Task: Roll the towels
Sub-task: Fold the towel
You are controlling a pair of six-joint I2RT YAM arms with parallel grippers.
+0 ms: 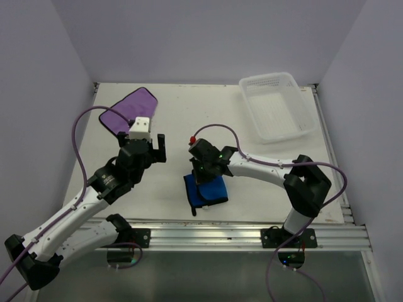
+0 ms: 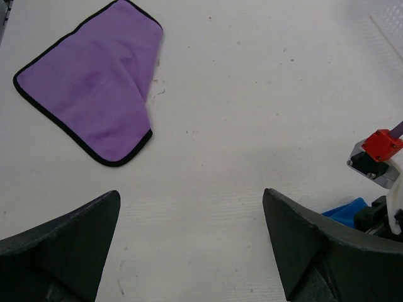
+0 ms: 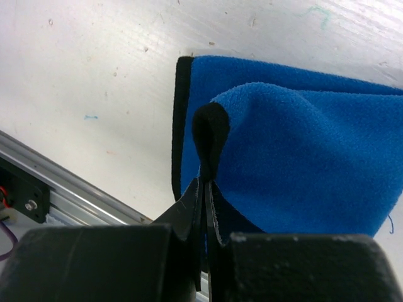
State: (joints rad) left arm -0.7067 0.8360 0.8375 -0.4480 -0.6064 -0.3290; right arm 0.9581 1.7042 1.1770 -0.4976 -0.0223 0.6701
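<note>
The blue towel (image 1: 211,194) lay near the front edge of the tabletop (image 1: 182,119). The right pincer (image 3: 205,182) was closed tight on its dark hem, pinching it up into a fold. The purple towel (image 1: 129,107) lay spread at the far left corner. The left pincer (image 1: 155,148) hung between them, spread wide and holding nothing. A white basket (image 1: 296,80) stood at the far right.

No readable text, label or number shows anywhere.
</note>
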